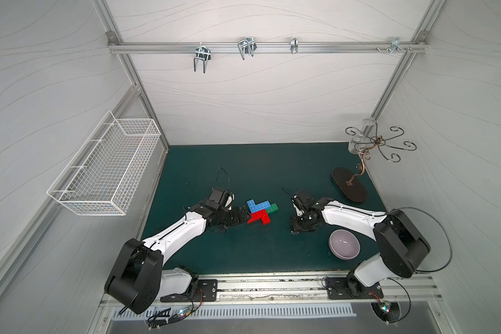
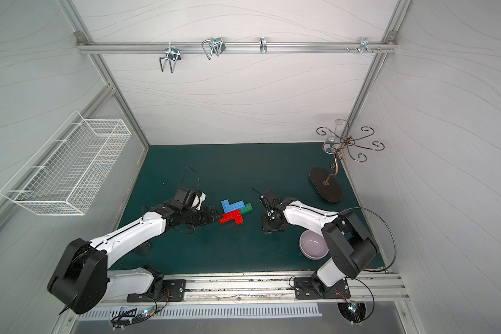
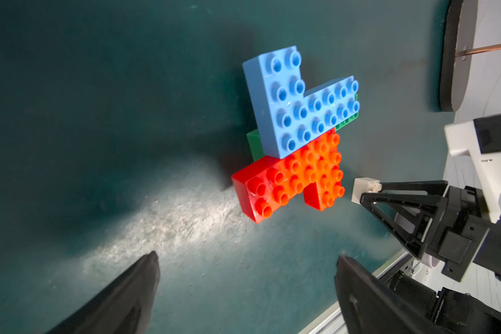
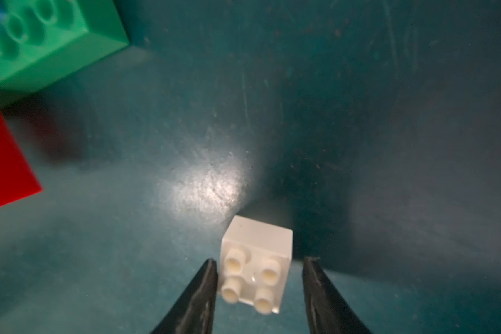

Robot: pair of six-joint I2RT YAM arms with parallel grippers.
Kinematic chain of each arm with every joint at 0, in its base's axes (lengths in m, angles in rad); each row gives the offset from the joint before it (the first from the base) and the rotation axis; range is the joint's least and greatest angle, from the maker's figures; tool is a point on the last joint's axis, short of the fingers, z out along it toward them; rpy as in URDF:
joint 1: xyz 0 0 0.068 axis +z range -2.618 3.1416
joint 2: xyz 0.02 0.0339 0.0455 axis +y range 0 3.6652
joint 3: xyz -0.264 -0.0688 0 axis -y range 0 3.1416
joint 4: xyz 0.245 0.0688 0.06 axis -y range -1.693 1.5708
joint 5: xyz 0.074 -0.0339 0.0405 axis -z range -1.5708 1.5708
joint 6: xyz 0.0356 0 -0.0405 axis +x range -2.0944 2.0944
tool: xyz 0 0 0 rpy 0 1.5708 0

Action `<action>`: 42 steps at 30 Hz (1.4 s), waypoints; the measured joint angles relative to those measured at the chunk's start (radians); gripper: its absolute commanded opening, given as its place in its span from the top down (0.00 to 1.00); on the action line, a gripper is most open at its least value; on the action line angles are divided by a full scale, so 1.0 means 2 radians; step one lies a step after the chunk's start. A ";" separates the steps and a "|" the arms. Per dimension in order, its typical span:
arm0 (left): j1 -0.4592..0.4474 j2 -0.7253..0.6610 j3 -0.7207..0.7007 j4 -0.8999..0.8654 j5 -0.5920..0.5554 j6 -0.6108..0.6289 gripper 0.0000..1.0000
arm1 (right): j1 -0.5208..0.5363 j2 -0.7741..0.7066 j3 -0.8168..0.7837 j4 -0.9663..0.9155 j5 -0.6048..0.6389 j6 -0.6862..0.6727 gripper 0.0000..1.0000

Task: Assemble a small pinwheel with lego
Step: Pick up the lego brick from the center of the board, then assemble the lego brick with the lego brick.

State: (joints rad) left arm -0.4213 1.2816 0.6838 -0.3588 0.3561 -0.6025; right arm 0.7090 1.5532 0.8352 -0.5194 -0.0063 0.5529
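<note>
left end effector (image 3: pixel 248 256) spread wide, near red edge of pinwheel (image 3: pixel 298 136). right end effector (image 4: pixel 260 260) straddles white brick (image 4: pixel 255 240), jaws apart, gap one side. bench (image 1: pixel 243 170) open beyond.

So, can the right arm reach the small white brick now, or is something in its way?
Probably yes. The right gripper has one finger on each side of the white brick, with a gap showing on one side. The colored build lies apart, and nothing stands between.
</note>
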 measured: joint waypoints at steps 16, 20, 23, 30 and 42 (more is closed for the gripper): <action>0.034 0.008 -0.012 0.045 0.041 -0.033 0.00 | 0.005 0.009 0.088 -0.031 -0.021 -0.019 0.80; 0.076 0.032 -0.026 0.090 0.082 -0.068 0.00 | 0.016 0.031 0.195 -0.042 -0.033 -0.034 0.79; 0.079 0.046 -0.026 0.115 0.101 -0.081 0.01 | 0.031 0.078 0.266 -0.047 -0.042 -0.047 0.79; 0.079 0.061 -0.025 0.141 0.114 -0.093 0.01 | 0.069 0.183 0.341 -0.076 -0.051 -0.076 0.79; 0.079 0.078 -0.024 0.145 0.116 -0.089 0.03 | 0.090 0.214 0.362 -0.105 -0.043 -0.107 0.78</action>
State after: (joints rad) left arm -0.2626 1.4372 0.6357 -0.0689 0.5884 -0.7811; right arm 0.8898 1.9804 1.5597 -0.7288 -0.0921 0.3382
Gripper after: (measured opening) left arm 0.969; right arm 0.345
